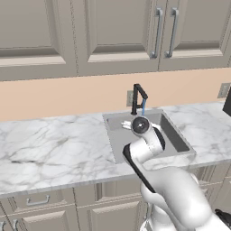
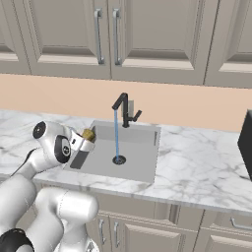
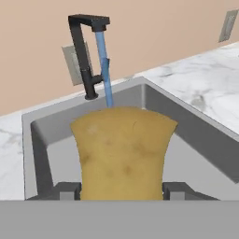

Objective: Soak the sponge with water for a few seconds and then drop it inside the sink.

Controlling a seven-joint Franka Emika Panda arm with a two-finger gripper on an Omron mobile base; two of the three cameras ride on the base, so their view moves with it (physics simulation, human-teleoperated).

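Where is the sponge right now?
The sponge is clamped in the hand over the sink's left edge in the right base view, short of the water stream.

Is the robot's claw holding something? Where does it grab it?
Yes. The claw holds the sponge, pinching its two sides near one end, over the sink.

I see a mottled, matt, porous-looking sponge (image 3: pixel 123 156), a matt grey sink (image 2: pixel 142 165), a matt black faucet (image 3: pixel 84 51), a white veined marble surface (image 1: pixel 54 149) with slight sheen, and matt painted cabinets (image 1: pixel 113 31) with brushed metal handles (image 1: pixel 158 31).
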